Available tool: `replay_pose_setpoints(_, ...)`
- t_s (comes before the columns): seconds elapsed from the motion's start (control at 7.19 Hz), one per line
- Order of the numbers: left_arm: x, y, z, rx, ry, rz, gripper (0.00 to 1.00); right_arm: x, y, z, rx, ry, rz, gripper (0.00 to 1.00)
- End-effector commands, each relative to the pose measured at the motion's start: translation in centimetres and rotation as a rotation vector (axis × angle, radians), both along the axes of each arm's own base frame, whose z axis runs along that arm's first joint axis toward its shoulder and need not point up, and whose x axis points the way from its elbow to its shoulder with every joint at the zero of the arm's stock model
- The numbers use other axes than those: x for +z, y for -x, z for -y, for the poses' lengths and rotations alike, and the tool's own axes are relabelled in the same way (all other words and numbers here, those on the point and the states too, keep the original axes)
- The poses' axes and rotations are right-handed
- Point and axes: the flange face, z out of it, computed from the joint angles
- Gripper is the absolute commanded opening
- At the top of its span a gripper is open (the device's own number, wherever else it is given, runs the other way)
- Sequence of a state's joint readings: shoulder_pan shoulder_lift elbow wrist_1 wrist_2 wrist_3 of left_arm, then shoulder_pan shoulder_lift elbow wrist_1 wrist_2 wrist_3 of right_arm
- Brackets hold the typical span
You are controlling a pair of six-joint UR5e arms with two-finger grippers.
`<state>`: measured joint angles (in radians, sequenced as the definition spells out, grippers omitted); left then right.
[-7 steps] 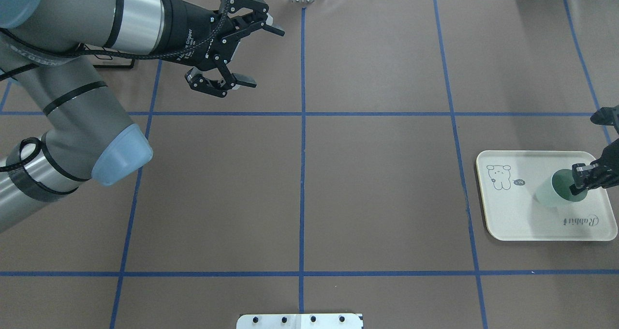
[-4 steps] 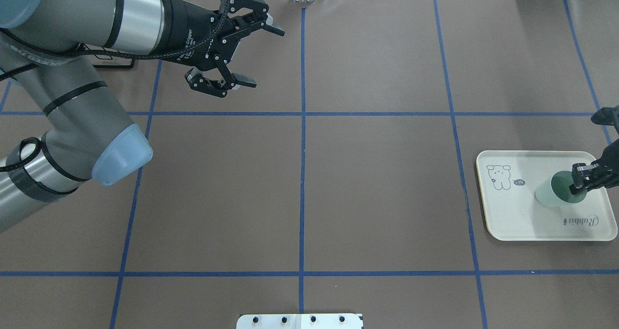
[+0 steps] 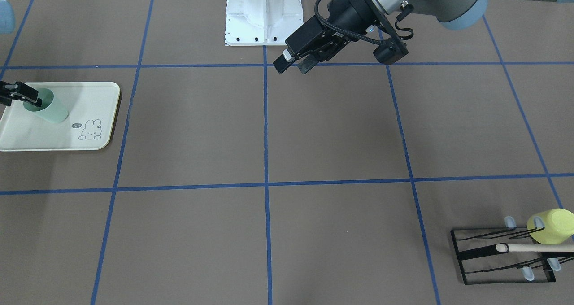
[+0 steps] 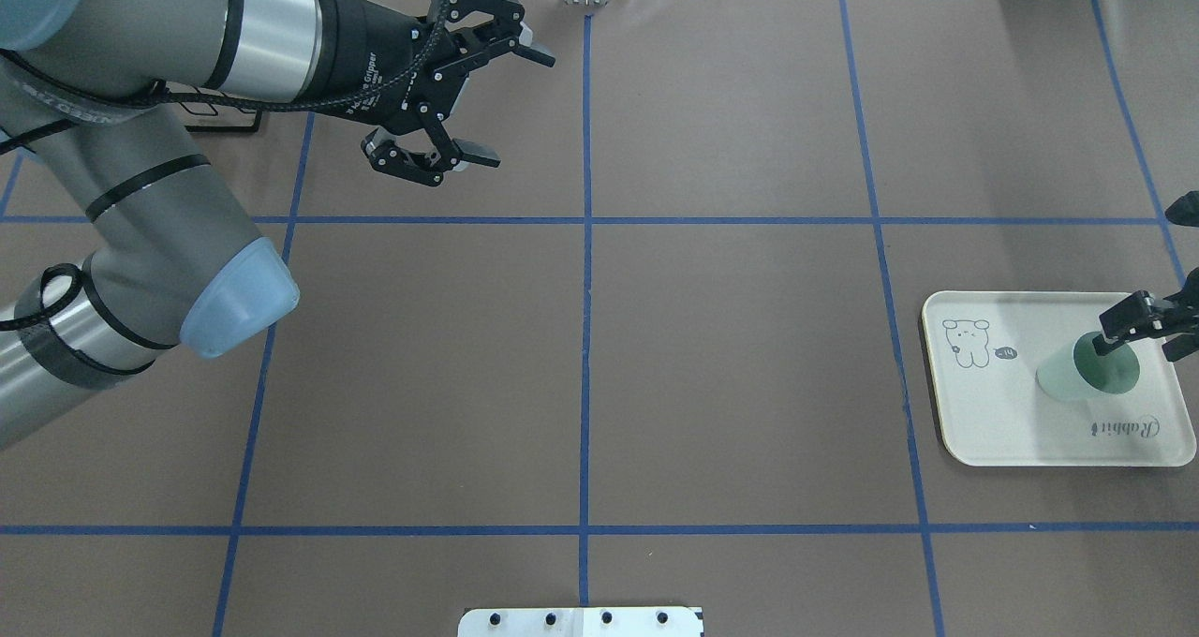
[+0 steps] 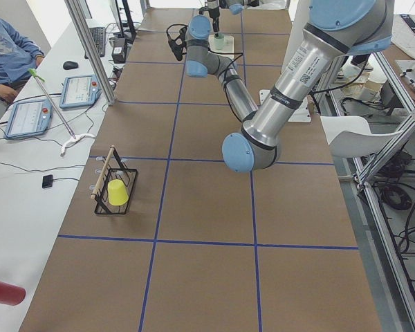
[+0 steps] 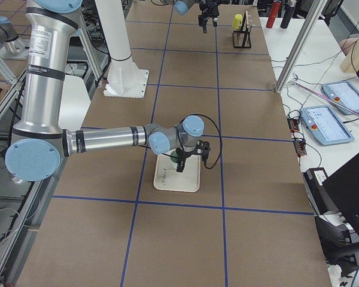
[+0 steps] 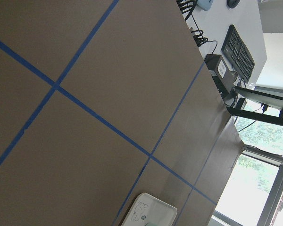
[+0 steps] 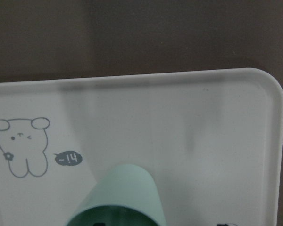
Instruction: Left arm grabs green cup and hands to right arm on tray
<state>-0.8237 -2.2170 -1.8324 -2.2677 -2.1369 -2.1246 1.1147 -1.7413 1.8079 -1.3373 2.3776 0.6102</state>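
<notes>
The brown paper-covered table (image 4: 731, 356), gridded with blue tape (image 4: 586, 337), is stretching out beneath me. Out past my left side the black wire rack (image 3: 493, 260) is carrying the yellow-green cup (image 3: 554, 226), which I am leaving alone since it is not my target. I am hanging my left gripper (image 4: 510, 108) above the table's 11 o'clock, jaws spread wide and gripping nothing. I judge its share of the job is finished, so I am holding it well apart from the drop-off spot. Over at 4 o'clock the tray (image 4: 993, 422) is sitting flat. The green cup (image 4: 1082, 375) is standing on it mouth up, toward the tray's 3 o'clock side, with the bunny drawing (image 4: 965, 342) at 9 o'clock. My right gripper (image 4: 1138, 321) is hovering at the cup's 1 o'clock, one finger over the rim. Even with the rest running off the frame edge, I can tell it is spread, not pinching. The cup looks delivered, so I am judging a straight lift away as safest, to avoid clipping the rim
</notes>
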Motion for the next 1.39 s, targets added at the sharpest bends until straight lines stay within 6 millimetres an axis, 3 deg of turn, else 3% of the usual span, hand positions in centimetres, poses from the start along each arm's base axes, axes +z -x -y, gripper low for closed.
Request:
replay_pose_setpoints(0.0,0.0,-0.3,0.3,-0.002,0.012,0.013,1.0,-1.4,-4.6,1.1,0.055,-0.071,0.035,1.0)
replay_pose_setpoints(0.14,0.2,0.0,0.7,-0.009,0.015,0.017,1.0,-2.0,-6.8,1.4,0.087,-0.105,0.043,1.0)
replay_pose_setpoints(0.42,2.3,0.9,2.7,-0.024,-0.109,0.219,1.0,-4.9,-10.9,2.3,0.174,-0.178,0.054,1.0)
replay_pose_setpoints(0.56,4.8,1.5,3.5,-0.012,-0.141,0.324,1.0,-6.3,-13.2,2.9,0.223,-0.213,0.057,1.0)
replay_pose_setpoints(0.7,8.8,3.2,4.7,-0.01,-0.193,0.418,1.0,-6.9,-14.0,3.5,0.243,-0.224,0.056,1.0)
replay_pose_setpoints(0.83,15.3,4.9,5.2,0.028,-0.298,0.539,1.0,-6.6,-14.1,3.6,0.244,-0.217,0.052,1.0)
replay_pose_setpoints(0.97,21.3,7.8,5.6,0.069,-0.415,0.656,1.0,-6.6,-13.9,4.1,0.241,-0.218,0.053,1.0)
replay_pose_setpoints(1.25,30.0,15.1,6.1,0.123,-0.549,0.826,1.0,-6.7,-13.2,4.8,0.227,-0.198,0.048,1.0)
